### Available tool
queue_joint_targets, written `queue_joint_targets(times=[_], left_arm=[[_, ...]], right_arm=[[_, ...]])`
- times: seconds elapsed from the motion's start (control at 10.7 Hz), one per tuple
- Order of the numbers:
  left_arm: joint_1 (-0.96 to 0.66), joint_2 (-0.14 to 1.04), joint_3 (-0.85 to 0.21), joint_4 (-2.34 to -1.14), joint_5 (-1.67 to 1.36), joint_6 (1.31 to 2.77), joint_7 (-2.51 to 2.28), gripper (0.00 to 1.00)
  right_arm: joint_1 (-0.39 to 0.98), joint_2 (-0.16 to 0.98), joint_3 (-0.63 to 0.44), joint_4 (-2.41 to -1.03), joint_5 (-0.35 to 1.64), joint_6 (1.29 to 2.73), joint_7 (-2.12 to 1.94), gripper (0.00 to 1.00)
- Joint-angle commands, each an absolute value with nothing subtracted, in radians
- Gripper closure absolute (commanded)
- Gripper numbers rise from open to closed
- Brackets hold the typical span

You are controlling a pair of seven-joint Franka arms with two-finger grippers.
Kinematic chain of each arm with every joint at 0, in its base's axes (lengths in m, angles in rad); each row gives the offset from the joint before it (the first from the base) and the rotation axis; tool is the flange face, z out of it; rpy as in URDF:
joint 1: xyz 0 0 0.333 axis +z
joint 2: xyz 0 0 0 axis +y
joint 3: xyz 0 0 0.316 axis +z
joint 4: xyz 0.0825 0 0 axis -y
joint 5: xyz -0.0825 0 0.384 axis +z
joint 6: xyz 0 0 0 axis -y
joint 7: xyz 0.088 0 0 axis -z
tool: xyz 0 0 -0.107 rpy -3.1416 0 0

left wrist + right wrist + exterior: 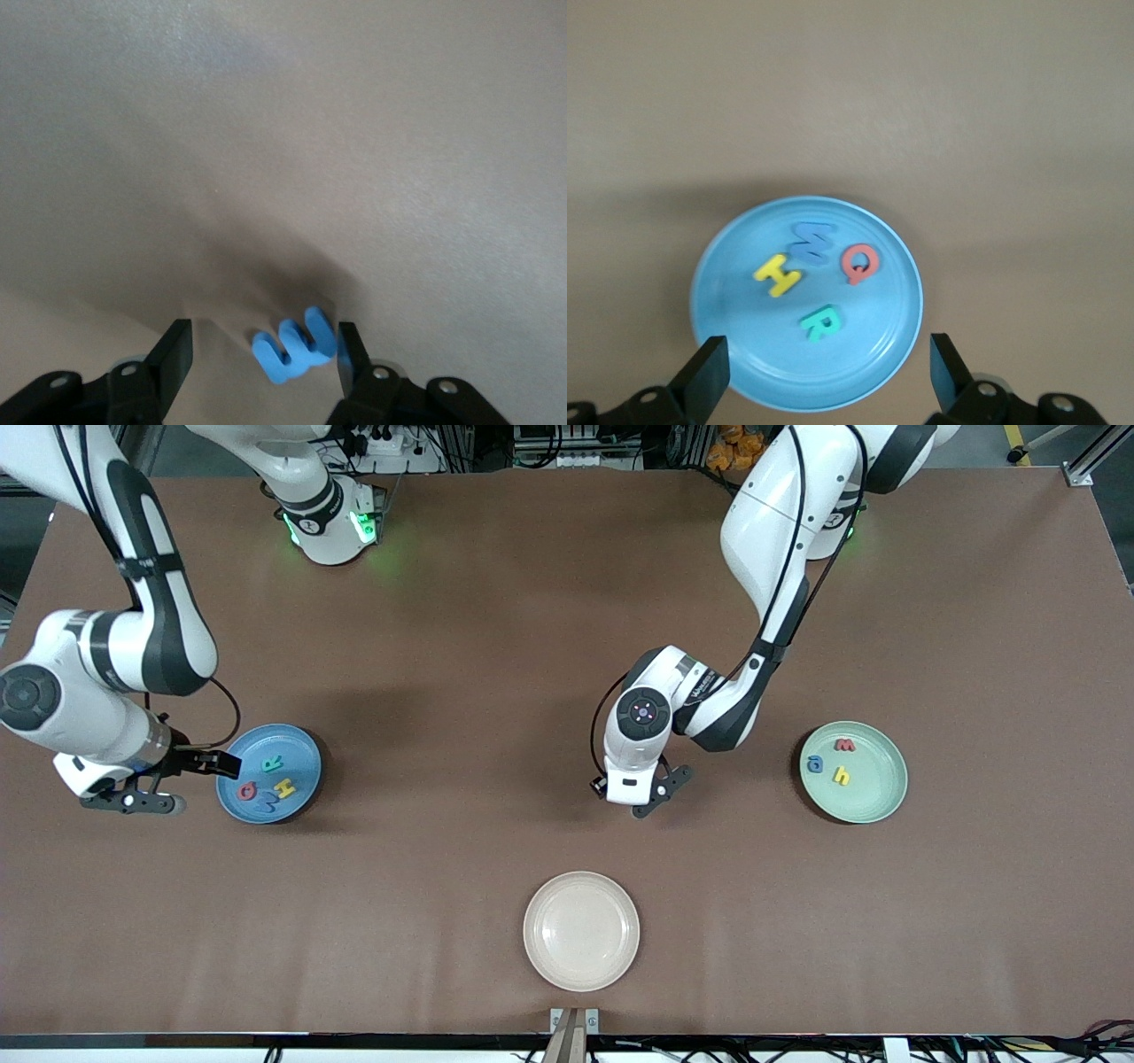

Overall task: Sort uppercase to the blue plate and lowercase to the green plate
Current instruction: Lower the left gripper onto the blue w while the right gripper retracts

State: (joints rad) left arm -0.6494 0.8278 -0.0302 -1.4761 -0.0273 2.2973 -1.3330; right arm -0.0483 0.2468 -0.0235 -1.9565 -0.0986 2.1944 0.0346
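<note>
Left gripper (261,354): fingers spread, blue m (295,344) against one finger, over bare table between the cream plate (581,931) and green plate (854,771), which holds a, w, h. Right gripper (824,372): spread, over the blue plate (744,328) edge; H, R, Q, M inside.

blue plate (306,748): sky-blue | green plate (886,788): mint | m (295,344): blue, prob.

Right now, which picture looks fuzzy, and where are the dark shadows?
Left wrist view: soft all over; the blue letter by the left gripper fingers is blurry, with a dark shadow on the table above it. Right wrist view: the blue plate and its letters look sharp. Front view: even light, faint shadows beside the plates and arms.
</note>
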Motion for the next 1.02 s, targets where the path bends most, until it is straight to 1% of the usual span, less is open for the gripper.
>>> queue_joint_targets(times=[0.0, 0.19, 0.28, 0.37, 0.74, 0.93], left_arm=[[-0.657, 0.841, -0.023, -1.418, -0.006, 2.281, -1.393, 0.27], [-0.655, 0.859, -0.021, -1.399, -0.006, 2.293, -1.425, 0.28], [-0.655, 0.867, -0.021, -1.399, -0.006, 2.293, -1.442, 0.3], [-0.655, 0.873, -0.021, -1.399, -0.006, 2.293, -1.465, 0.34], [-0.657, 0.884, -0.021, -1.397, -0.009, 2.296, -1.505, 0.33], [-0.66, 0.89, -0.021, -1.401, -0.009, 2.296, -1.513, 0.33]], right_arm=[[-0.066, 0.131, 0.017, -1.98, -0.101, 2.133, 0.02, 0.0], [-0.118, 0.031, 0.069, -1.977, -0.011, 2.025, -0.052, 0.0], [-0.123, -0.001, 0.069, -1.961, 0.023, 1.97, -0.067, 0.0], [-0.123, -0.015, 0.069, -1.921, 0.025, 1.927, -0.069, 0.0], [-0.095, -0.009, 0.063, -1.63, 0.026, 1.686, -0.058, 0.0], [-0.084, -0.006, 0.061, -1.537, 0.026, 1.599, -0.057, 0.0]])
